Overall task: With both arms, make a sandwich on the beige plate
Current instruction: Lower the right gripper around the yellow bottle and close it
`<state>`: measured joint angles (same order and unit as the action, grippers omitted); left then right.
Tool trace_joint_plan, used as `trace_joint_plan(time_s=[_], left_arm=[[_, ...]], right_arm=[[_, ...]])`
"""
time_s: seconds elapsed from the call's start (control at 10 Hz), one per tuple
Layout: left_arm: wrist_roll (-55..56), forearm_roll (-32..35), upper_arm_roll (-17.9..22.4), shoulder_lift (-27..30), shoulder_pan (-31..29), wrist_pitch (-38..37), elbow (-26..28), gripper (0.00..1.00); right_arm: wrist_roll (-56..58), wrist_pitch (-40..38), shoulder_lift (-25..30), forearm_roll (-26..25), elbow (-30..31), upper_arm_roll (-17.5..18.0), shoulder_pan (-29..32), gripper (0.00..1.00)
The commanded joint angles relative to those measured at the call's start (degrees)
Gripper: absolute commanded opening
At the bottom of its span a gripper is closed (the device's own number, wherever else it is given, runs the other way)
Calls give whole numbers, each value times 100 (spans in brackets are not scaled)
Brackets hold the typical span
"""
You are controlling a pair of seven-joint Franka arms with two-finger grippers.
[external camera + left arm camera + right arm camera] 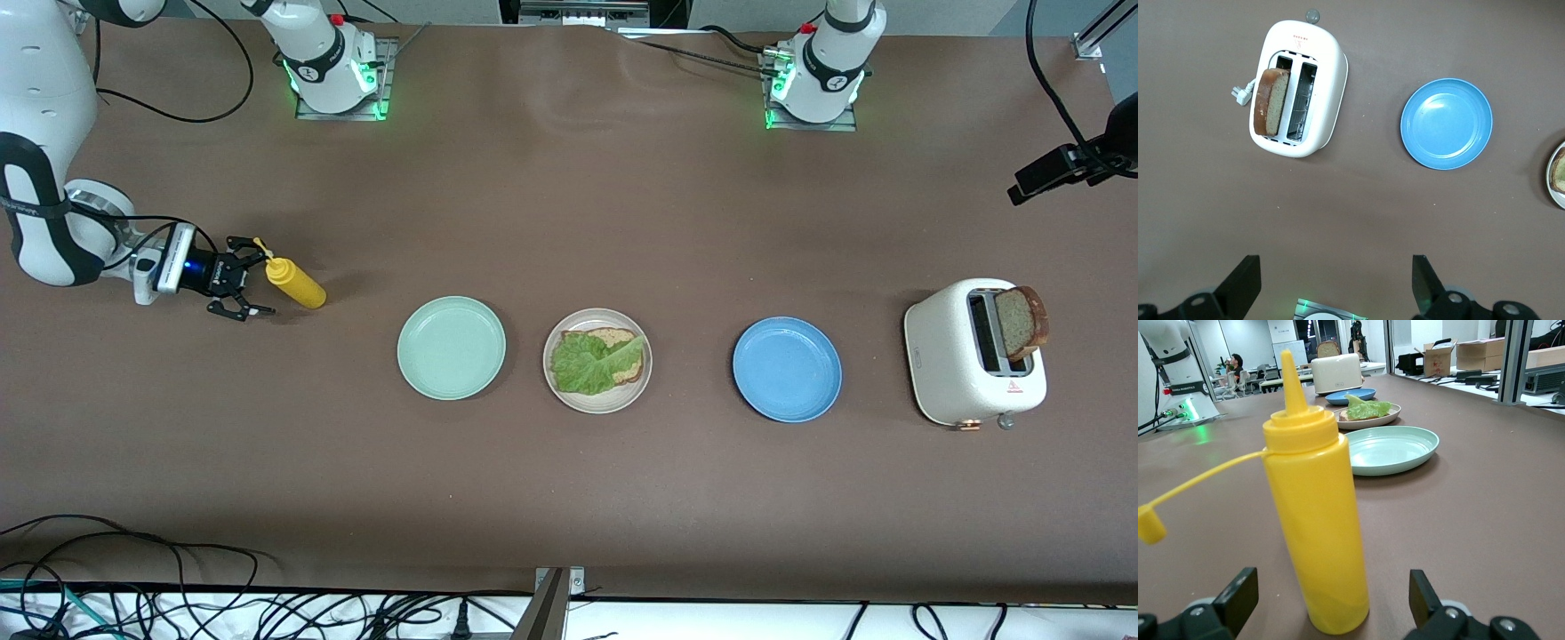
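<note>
The right gripper (pixel 252 284), fingers apart, sits low just beside the upright yellow bottle (pixel 296 283). The beige plate (pixel 597 360) between two other plates carries bread (pixel 620 348) and lettuce (pixel 589 363). The left gripper (pixel 1335 283) hangs spread above the table near the toaster (pixel 973 365).
</note>
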<state>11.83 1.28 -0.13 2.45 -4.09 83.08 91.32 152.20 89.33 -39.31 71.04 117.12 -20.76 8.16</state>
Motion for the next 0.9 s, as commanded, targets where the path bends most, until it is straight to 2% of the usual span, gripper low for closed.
trace_joint_plan(time_s=[0.0, 0.4, 0.5, 0.6, 0.7, 0.8], left_arm=[[-58, -146, -22, -7, -66, -81, -71, 100], [-58, -146, -22, -7, -74, -81, -71, 100], [-58, -146, -22, -7, -74, -81, -71, 100], [-58, -137, -22, -7, -74, -81, -71, 100], [-58, -146, -22, -7, -74, -81, -71, 100], [-58, -146, -22, -7, -74, -81, -71, 100]], right_arm=[[126, -56, -102, 234, -5, 159, 46, 100], [117, 40, -216, 611, -14, 336, -15, 96], [117, 40, -278, 752, -40, 431, -24, 81], [117, 75, -287, 788, -49, 441, -25, 52], [117, 119, -296, 806, -58, 441, -33, 35], [117, 146, -305, 875, -58, 441, -68, 33]])
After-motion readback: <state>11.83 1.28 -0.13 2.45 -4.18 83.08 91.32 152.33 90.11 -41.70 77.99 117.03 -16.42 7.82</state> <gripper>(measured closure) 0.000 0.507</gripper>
